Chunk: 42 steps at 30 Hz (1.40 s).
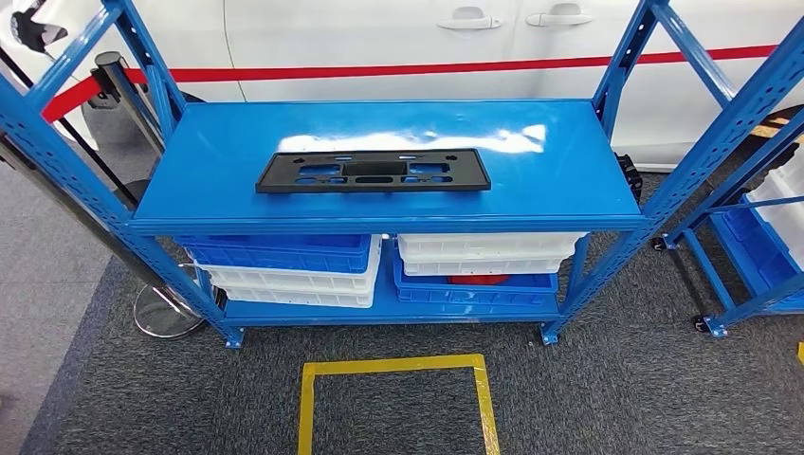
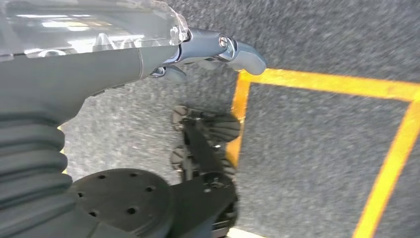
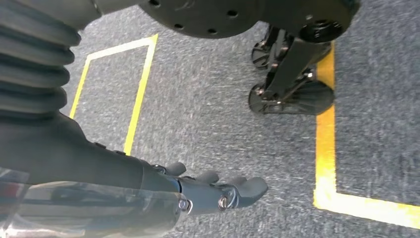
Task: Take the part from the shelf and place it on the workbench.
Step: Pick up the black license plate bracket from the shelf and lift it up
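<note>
You had no readable txt, labels, brand names or nos. anywhere: nothing legible on the black part (image 1: 374, 172), the blue shelf (image 1: 218, 142), the bins (image 1: 284, 254) or the floor tape (image 1: 398, 364).

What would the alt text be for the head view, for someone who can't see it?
A flat black part with cut-outs lies on the top of a blue metal shelf. Below it, blue and white bins sit stacked on the lower level, with grey carpet marked in yellow tape in front and a white car behind.
</note>
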Each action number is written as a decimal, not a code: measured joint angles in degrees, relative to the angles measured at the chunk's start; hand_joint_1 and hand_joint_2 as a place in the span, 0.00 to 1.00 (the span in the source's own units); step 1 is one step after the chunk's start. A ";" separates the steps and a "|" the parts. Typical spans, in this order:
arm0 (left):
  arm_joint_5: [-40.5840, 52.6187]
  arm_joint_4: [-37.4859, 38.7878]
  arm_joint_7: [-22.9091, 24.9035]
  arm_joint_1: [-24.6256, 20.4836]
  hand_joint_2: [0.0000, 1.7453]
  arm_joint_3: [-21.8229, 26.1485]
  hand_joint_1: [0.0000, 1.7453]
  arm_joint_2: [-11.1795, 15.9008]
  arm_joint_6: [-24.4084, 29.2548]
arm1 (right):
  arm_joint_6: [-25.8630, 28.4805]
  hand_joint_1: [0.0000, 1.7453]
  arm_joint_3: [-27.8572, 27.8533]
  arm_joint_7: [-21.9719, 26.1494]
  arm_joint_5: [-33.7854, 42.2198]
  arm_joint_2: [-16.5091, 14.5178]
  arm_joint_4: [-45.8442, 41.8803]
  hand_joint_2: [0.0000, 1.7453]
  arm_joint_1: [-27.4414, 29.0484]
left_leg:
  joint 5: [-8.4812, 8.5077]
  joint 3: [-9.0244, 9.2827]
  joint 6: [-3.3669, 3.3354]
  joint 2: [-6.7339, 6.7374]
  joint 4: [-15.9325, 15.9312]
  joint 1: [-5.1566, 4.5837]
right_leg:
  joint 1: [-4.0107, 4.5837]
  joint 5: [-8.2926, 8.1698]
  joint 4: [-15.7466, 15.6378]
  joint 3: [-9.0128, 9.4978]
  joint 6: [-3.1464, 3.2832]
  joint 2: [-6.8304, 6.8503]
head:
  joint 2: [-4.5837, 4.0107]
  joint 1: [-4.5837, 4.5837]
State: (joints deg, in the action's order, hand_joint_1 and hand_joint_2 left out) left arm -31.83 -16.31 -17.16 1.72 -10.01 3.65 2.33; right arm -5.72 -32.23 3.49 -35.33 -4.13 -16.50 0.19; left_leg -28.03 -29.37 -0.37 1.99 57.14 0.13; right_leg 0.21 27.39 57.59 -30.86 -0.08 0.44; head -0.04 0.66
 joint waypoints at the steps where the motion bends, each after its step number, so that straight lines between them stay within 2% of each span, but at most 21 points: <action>1: -0.99 0.24 -0.63 -0.23 0.00 -0.30 0.00 0.16 0.04 | -0.22 0.00 -1.09 0.43 -0.93 -0.19 0.22 0.00 -0.29 | 0.00 0.00 0.00 0.00 0.00 0.00 | 0.00 0.00 0.00 0.00 0.00 0.00 | 0.00 0.00; 6: -6.67 1.77 -4.31 -1.51 0.00 -1.97 0.00 1.07 0.13 | -1.43 0.00 -7.39 2.94 -6.30 -1.30 1.57 0.00 -1.90 | 0.00 -0.01 0.00 0.00 0.00 0.00 | 0.01 0.00 0.01 -0.01 0.00 0.00 | -0.01 0.01; 10: -11.10 3.16 -7.23 -2.60 0.00 -3.45 0.00 1.83 0.17 | -2.49 0.00 -12.75 5.10 -10.38 -2.27 2.80 1.00 -3.29 | 0.00 -0.01 0.00 0.00 0.00 0.01 | 0.01 0.00 0.01 -0.01 0.00 0.00 | 0.00 0.00; 12: -12.92 3.55 -8.59 -3.01 0.00 -4.00 0.00 2.16 0.08 | -3.49 0.00 -15.23 6.81 -11.78 -2.70 3.24 1.00 -4.10 | 0.01 -0.01 0.00 0.00 0.00 0.00 | 0.01 0.00 0.03 0.00 0.00 0.00 | -0.01 0.00; 16: -15.14 4.05 -10.41 -3.88 0.00 -4.74 0.00 2.76 -0.62 | -6.73 0.00 -18.73 12.02 -12.44 -3.39 3.61 0.00 -6.80 | 0.02 -0.04 0.01 0.00 0.06 -0.08 | -0.11 -0.07 0.03 -0.01 -0.03 -0.01 | -0.01 0.01; 20: -16.19 4.32 -10.95 -4.49 0.00 -4.98 0.00 3.31 -0.99 | -10.75 0.00 -18.72 18.06 -10.83 -4.07 2.42 0.00 -10.07 | 0.03 -0.06 -0.03 -0.01 0.22 -0.25 | -0.26 -0.15 0.02 0.00 -0.10 -0.01 | 0.00 -0.01; 23: -16.60 4.50 -10.97 -4.49 0.00 -4.99 0.00 3.47 -0.99 | -12.73 0.00 -16.59 20.35 -7.58 -4.44 -0.40 0.00 -10.91 | 0.03 -0.16 -0.15 -0.02 0.36 -0.37 | -0.38 -0.24 0.01 -0.03 -0.24 0.01 | 0.00 0.00; 25: -16.70 4.58 -10.96 -4.50 0.00 -4.99 0.00 3.53 -0.99 | -13.98 0.00 -15.37 21.38 -5.14 -4.72 -3.14 0.00 -11.05 | 0.15 -0.22 -0.45 -0.01 0.22 -0.37 | -0.41 -0.36 -0.07 -0.05 -0.48 0.01 | 0.00 0.01; 27: -16.71 4.60 -10.94 -4.53 0.00 -5.00 0.00 3.54 -0.98 | -15.13 0.00 -14.44 22.18 -2.95 -4.92 -6.33 0.00 -11.14 | 0.59 -0.02 -0.97 0.16 -0.45 0.05 | -0.40 0.15 0.59 -0.30 -0.84 -0.06 | 0.00 -0.01; 29: -16.71 4.60 -10.86 -4.58 0.00 -5.04 0.00 3.52 -0.97 | -16.10 0.00 -13.40 22.78 -1.03 -4.97 -9.69 0.00 -11.20 | 0.98 0.15 -1.37 0.39 -1.01 0.42 | -0.53 2.65 4.94 -2.38 -1.25 -0.20 | 0.00 -0.10; 31: -16.71 4.60 -10.73 -4.58 0.00 -5.11 0.00 3.45 -0.95 | -16.95 0.00 -12.09 23.32 0.77 -4.98 -13.26 0.00 -11.04 | 1.02 0.09 -1.45 0.49 -1.05 0.46 | -0.91 5.85 12.74 -6.42 -1.69 -0.26 | 0.00 -0.16; 32: -16.71 4.60 -10.66 -4.55 0.00 -5.17 0.00 3.39 -0.92 | -17.28 0.00 -11.41 23.56 1.62 -4.98 -15.03 0.00 -10.90 | 0.98 0.11 -1.40 0.50 -1.03 0.50 | -1.17 6.37 15.55 -8.03 -1.93 -0.25 | 0.00 -0.16; 33: -16.71 4.61 -10.59 -4.53 0.00 -5.25 0.00 3.30 -0.89 | -17.63 0.00 -10.62 23.83 2.51 -4.98 -16.96 0.00 -10.76 | 0.90 0.18 -1.28 0.51 -0.97 0.57 | -1.42 5.73 16.36 -8.73 -2.15 -0.23 | 0.00 -0.16; 34: -16.71 4.61 -10.50 -4.52 0.00 -5.32 0.00 3.22 -0.85 | -17.93 0.00 -9.82 24.10 3.34 -4.98 -18.83 0.00 -10.69 | 0.76 0.30 -1.07 0.50 -0.87 0.70 | -1.65 4.02 14.89 -8.32 -2.34 -0.20 | 0.00 -0.16; 36: -16.71 4.64 -10.29 -4.52 0.00 -5.40 0.00 3.06 -0.78 | -18.59 0.00 -8.00 24.63 5.06 -4.99 -22.72 0.00 -10.70 | 0.20 0.51 -0.30 0.50 -0.45 0.95 | -1.98 -0.39 7.61 -5.26 -2.64 0.23 | 0.00 -0.17; 37: -16.71 4.68 -10.16 -4.56 0.00 -5.41 0.00 3.00 -0.73 | -18.96 0.00 -7.08 24.90 5.92 -5.01 -24.64 0.00 -10.77 | -0.12 0.49 0.17 0.50 -0.11 0.95 | -1.90 -1.56 4.30 -3.93 -2.51 0.44 | 0.00 -0.21; 38: -16.71 4.73 -10.04 -4.59 0.00 -5.43 0.00 2.96 -0.68 | -19.35 0.00 -6.22 25.14 6.74 -5.04 -26.48 0.00 -10.79 | -0.33 0.37 0.63 0.52 0.14 0.88 | -1.79 -2.05 2.22 -3.17 -2.23 0.63 | 0.00 -0.21; 40: -16.72 4.80 -9.84 -4.62 0.00 -5.49 0.00 2.86 -0.62 | -20.21 0.00 -4.67 25.67 8.43 -5.10 -30.22 0.00 -10.72 | -0.45 0.17 1.30 0.70 0.30 0.74 | -1.43 -1.55 1.53 -3.27 -1.33 0.48 | 0.00 -0.19; 42: -16.73 4.81 -9.68 -4.63 0.00 -5.58 0.00 2.75 -0.58 | -21.15 0.00 -3.34 26.20 10.08 -5.19 -33.85 0.00 -10.59 | -0.79 0.19 1.91 0.69 0.33 0.95 | -1.41 -1.54 1.53 -3.35 -0.47 0.19 | 0.00 -0.14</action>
State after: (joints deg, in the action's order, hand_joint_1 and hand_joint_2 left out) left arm -48.56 -11.50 -26.84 -2.91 -15.58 6.40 1.74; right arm -26.87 -35.57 29.69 -25.25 -9.32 -50.36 -10.40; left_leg -28.82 -29.18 1.54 2.68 57.47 1.09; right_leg -1.21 25.85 59.12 -34.21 -0.55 0.64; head -0.04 0.52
